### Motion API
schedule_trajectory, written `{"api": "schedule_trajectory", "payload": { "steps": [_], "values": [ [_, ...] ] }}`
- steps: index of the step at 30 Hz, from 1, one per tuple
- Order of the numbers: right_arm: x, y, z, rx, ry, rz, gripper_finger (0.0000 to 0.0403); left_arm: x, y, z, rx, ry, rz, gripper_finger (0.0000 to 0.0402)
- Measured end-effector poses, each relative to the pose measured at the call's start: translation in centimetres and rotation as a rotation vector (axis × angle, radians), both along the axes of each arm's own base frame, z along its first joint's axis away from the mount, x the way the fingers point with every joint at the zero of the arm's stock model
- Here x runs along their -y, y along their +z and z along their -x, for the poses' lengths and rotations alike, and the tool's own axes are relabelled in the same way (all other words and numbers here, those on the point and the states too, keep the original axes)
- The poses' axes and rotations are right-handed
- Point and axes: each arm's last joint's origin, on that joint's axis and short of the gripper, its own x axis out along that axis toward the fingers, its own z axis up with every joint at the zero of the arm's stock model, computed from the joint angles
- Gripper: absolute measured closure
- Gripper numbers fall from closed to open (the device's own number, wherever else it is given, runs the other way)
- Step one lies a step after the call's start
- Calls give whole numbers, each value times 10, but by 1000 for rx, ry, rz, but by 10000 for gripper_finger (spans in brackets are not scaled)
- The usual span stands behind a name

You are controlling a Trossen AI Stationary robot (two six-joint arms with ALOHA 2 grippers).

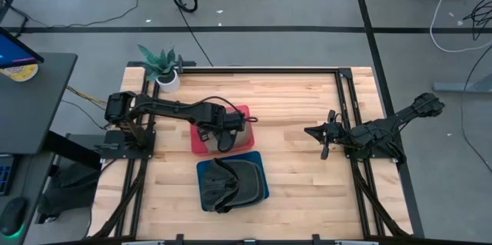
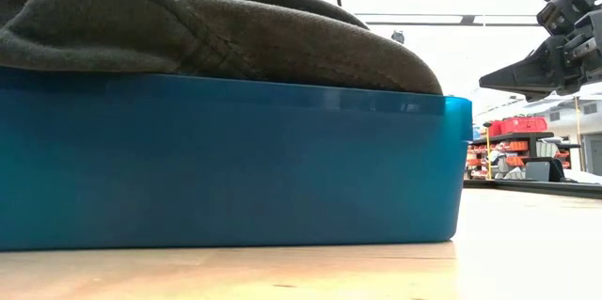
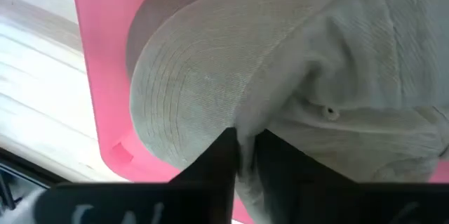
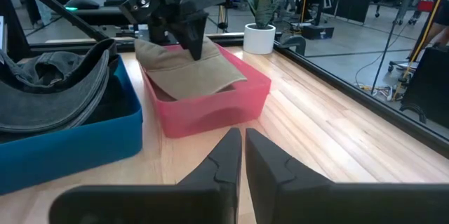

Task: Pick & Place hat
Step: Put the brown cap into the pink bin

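now, left end effector (image 3: 242, 155): clamped on the beige fabric cap (image 3: 295, 76), over the pink plastic bin (image 4: 210, 108)
right end effector (image 4: 242, 155): fingers together, hovering above the wooden surface (image 1: 292, 176)
dark grey hat (image 1: 227, 182): in blue bin (image 1: 261, 191)

In the low view the blue bin (image 2: 226, 164) fills most of the picture and hides the pink bin behind it; its left end is cut off by the picture's edge. The dark hat (image 2: 188, 27) on it runs past the top edge. In the left wrist view the tan hat (image 3: 280, 76) is cropped, and the fingertips (image 3: 228, 147) seem to pinch its fabric.
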Motion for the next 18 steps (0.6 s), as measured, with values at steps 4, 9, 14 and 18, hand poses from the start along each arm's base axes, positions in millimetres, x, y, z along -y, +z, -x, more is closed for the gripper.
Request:
{"api": "schedule_trajectory", "payload": {
  "steps": [4, 9, 14, 18],
  "values": [
    [0, 0, 0, 0, 0, 0, 378, 0, 1, 0, 16, 26, 8, 299],
    [0, 0, 0, 0, 0, 0, 378, 2, 1, 0, 33, 77, 10, 240],
    [0, 0, 0, 0, 0, 0, 378, 6, 13, -4, 108, 186, -106, 208],
    [0, 0, 0, 0, 0, 0, 378, 12, 30, -9, 164, 250, -94, 203]
  ]
}}
